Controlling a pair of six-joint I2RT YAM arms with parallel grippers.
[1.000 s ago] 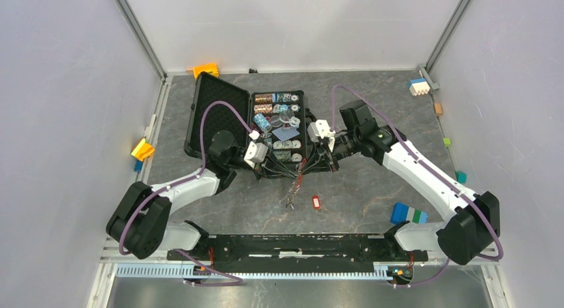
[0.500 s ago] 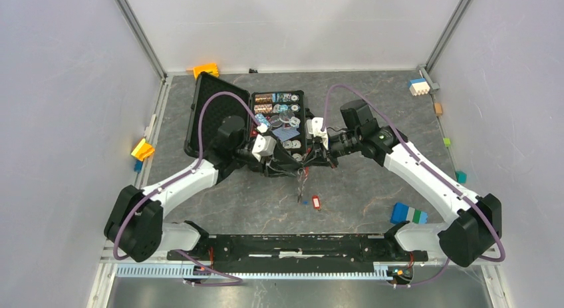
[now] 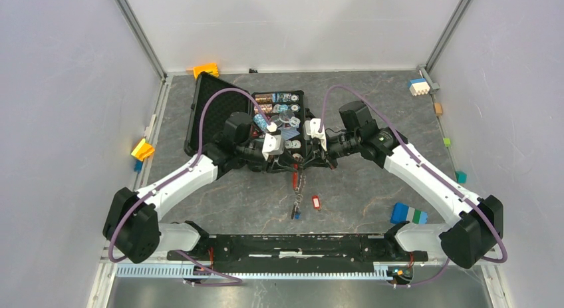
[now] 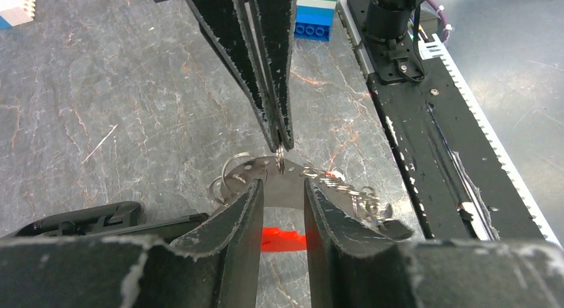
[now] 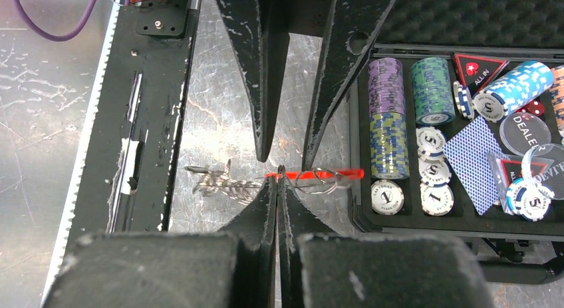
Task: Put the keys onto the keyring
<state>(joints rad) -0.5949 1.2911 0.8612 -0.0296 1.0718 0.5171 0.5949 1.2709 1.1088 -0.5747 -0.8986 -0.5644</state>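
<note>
My right gripper is shut on the keyring, holding it above the table in front of the case. The thin ring, the red tag and the chain hang from it. A blue-headed key lies at the chain's lower end. Whether it is threaded on I cannot tell. A red key tag with a white label lies loose on the table just right of it. My left gripper is open, its fingertips either side of the right gripper's tips, close to the ring's metal plate.
An open black case of poker chips and cards stands right behind the grippers. A blue, white and green block lies near the right base. Small blocks line the walls. The black base rail runs along the near edge.
The left gripper let go, opened and stayed close to the right gripper. The right gripper closed on the keyring, which now hangs stretched out with the blue key lower.
</note>
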